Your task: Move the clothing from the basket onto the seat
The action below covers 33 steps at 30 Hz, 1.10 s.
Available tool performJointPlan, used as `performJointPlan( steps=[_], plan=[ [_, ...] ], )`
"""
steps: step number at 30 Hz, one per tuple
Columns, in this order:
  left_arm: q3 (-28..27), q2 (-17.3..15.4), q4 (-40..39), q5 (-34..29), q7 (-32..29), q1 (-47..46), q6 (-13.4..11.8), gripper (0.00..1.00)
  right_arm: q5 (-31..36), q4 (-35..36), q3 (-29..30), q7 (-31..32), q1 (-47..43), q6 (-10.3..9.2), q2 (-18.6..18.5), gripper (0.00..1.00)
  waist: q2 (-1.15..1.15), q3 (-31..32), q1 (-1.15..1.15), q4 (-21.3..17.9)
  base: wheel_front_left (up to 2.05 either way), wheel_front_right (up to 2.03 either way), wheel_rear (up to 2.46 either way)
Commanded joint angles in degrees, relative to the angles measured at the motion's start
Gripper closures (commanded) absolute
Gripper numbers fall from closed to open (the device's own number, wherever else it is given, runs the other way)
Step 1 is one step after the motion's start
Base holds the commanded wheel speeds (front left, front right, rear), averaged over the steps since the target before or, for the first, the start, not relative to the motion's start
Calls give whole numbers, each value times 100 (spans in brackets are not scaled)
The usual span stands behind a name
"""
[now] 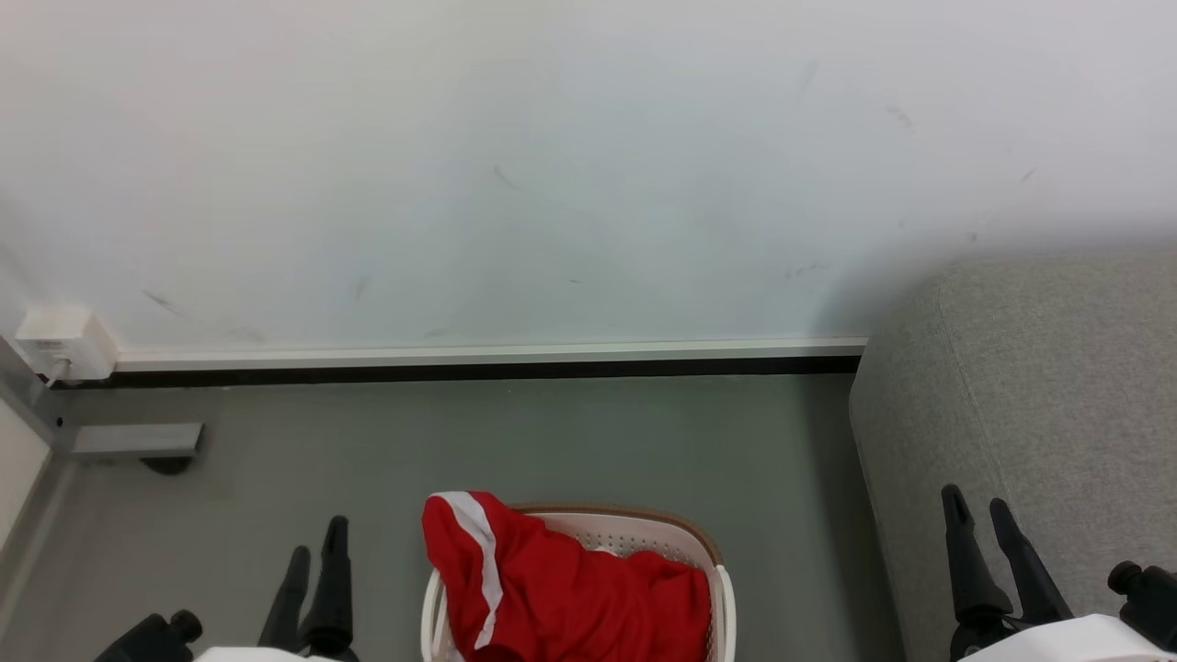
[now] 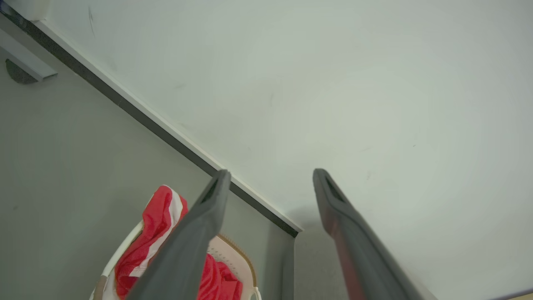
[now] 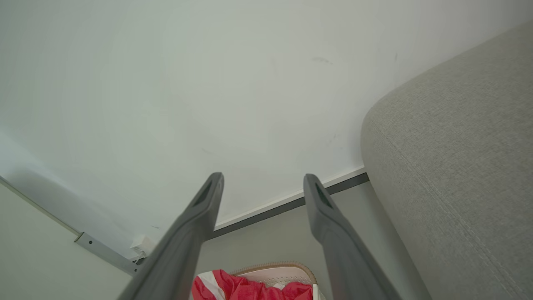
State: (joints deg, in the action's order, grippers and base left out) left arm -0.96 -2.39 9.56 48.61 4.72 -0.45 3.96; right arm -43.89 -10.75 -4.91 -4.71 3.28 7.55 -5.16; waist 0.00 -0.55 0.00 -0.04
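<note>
step: pre-grasp | left tool [image 1: 318,542], right tool [image 1: 975,501] spread, empty | next, likely: lower onto red striped clothing [image 1: 570,588] in cream perforated basket [image 1: 644,517]

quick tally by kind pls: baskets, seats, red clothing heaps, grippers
basket: 1
seat: 1
red clothing heap: 1 (can't tell how many garments are in it)
grippers: 2 (left gripper, right gripper, both open and empty)
total: 5
</note>
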Motion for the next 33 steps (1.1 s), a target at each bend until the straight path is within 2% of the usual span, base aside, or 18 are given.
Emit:
performJointPlan(
  steps=[1,16,33],
  plan=[
    [14,-39,-103,-313,75,14,-28,0,244,55,-46,-70,35,-5,-65,0,0,0,0,4,0,0,0],
    [26,-46,-252,-1586,307,179,-125,0,1181,-78,-208,-311,10,-6,-107,0,0,-4,0,18,0,0,0],
    [-16,-72,-227,-2694,563,302,-88,0,2023,-235,-135,-563,-129,-8,-14,0,0,-24,0,-7,0,0,0]
  ],
)
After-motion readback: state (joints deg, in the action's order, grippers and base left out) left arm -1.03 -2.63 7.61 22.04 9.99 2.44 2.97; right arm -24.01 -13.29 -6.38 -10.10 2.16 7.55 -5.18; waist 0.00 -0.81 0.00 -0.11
